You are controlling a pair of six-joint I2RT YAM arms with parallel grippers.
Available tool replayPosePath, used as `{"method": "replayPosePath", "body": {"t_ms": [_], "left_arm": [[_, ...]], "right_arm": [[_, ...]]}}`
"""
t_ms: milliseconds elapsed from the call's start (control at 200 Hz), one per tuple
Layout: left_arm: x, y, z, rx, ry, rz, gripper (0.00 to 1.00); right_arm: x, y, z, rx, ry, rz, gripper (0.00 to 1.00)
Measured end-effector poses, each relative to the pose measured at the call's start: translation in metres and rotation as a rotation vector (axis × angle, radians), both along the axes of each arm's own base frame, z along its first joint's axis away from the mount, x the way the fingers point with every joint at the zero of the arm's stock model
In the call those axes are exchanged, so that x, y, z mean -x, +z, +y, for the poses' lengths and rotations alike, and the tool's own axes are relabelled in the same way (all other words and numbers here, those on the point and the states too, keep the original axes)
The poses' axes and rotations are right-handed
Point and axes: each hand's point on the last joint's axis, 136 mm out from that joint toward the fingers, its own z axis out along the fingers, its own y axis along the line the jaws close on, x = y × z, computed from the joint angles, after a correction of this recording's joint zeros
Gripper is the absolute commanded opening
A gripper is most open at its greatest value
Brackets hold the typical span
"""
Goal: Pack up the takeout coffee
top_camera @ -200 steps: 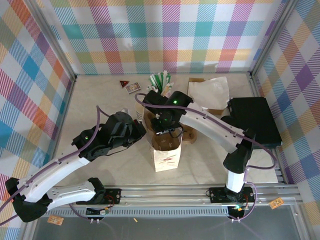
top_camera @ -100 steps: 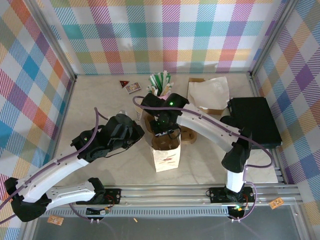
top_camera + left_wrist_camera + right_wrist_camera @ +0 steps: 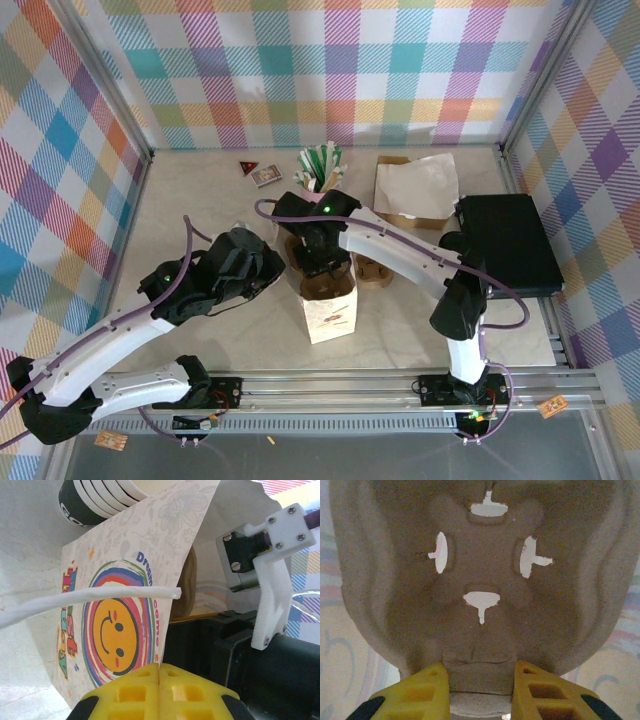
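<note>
The paper bag [image 3: 330,318] stands upright on the tabletop [image 3: 200,210] between the two arms, close to the front rail, and its mouth is open to above. The right tool [image 3: 481,690] hangs directly over this mouth and is pinching the bottom tab of a pulp cup carrier [image 3: 480,580]. The carrier's curved rim takes nearly the whole width between the bag walls. The left tool [image 3: 159,690] is at the left edge of the bag with its fingers pressed together. The printed smiley side is just beside them, and I cannot tell if paper is caught between. The white cord handle [image 3: 90,597] crosses in front of this side. A stack of paper cups [image 3: 95,500] is behind the bag. The left back part of the tabletop is free. Where the takeout coffee is, I cannot tell.
</note>
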Motion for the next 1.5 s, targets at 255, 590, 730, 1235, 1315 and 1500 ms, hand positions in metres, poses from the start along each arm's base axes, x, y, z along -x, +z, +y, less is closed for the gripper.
{"method": "replayPosePath", "body": {"t_ms": [255,590,730,1235,1315,1500], "left_arm": [[0.003,-0.001,0.005,-0.010,0.016,0.016,0.00],[0.006,0.000,0.015,-0.012,0.040,0.017,0.00],[0.007,-0.001,0.017,-0.019,0.041,0.022,0.00],[0.009,0.006,0.018,-0.023,0.041,0.026,0.00],[0.009,0.008,0.018,-0.023,0.042,0.026,0.00],[0.010,0.007,0.021,-0.036,0.047,0.034,0.00]], "right_arm": [[0.003,-0.010,0.003,0.025,0.014,0.015,0.19],[0.002,-0.017,0.008,0.026,0.019,0.020,0.19],[0.002,-0.022,0.009,0.032,0.021,0.030,0.19],[0.002,-0.050,0.015,0.060,0.043,0.071,0.19],[0.003,-0.054,0.015,0.061,0.045,0.080,0.19],[0.006,-0.061,0.017,0.057,0.047,0.096,0.19]]}}
